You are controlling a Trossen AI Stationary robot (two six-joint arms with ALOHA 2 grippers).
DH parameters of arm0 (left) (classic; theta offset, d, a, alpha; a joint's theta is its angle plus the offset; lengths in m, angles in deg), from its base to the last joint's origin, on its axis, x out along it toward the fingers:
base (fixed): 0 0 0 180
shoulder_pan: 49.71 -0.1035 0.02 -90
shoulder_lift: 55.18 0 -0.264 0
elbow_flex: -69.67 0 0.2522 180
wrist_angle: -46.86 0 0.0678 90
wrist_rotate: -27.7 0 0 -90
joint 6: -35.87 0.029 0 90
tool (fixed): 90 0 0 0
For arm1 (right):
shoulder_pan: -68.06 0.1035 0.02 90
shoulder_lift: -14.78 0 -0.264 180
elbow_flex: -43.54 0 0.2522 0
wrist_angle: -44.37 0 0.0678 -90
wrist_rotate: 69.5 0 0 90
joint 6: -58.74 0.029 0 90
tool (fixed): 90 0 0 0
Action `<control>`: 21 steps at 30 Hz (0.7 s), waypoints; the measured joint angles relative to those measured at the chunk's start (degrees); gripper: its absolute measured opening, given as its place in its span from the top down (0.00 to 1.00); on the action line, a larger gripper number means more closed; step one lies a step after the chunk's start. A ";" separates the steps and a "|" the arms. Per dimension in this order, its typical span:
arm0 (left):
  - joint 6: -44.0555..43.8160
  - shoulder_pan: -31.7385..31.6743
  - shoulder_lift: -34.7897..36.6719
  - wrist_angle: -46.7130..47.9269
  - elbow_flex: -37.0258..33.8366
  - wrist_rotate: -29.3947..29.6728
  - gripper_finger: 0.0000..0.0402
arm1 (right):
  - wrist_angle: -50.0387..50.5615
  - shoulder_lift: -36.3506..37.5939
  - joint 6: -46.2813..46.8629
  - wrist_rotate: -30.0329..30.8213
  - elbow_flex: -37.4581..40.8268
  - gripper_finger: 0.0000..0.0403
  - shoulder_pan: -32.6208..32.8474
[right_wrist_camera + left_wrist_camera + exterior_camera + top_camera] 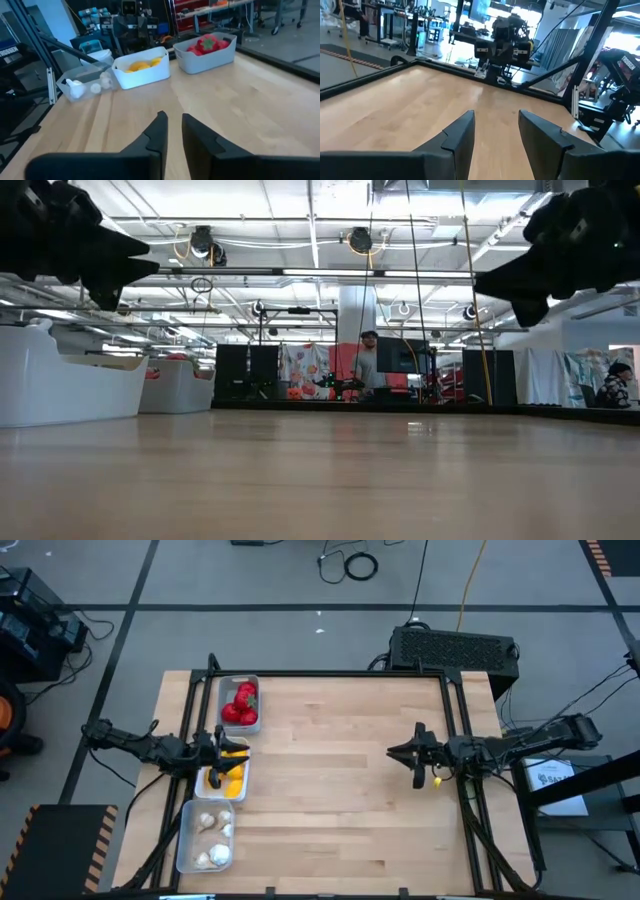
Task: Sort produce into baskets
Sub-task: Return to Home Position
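Note:
Three baskets stand in a row along the table's left edge. The far one holds red produce, the middle one yellow-orange pieces, the near one whitish bulbs. My left gripper hangs over the middle basket, pointing level toward the table's right edge, open and with nothing in it. My right gripper hovers over the right part of the table, facing the baskets. A narrow gap shows between its fingers, with nothing in it.
Bare wood lies between the two arms. A black frame rail runs round the table. A black box stands just beyond the far edge. A person stands in the room behind the table.

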 joint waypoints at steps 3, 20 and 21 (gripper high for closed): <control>-0.37 0.02 -0.02 0.38 -0.02 -0.04 0.60 | 2.83 3.89 -2.08 0.04 0.00 0.92 0.00; 1.29 0.02 -0.59 1.89 0.16 7.59 0.60 | 26.48 23.00 -3.74 1.81 0.27 0.99 0.00; 1.31 0.02 -0.59 1.89 0.16 7.59 0.60 | 26.48 23.77 -4.19 1.80 0.71 0.99 0.00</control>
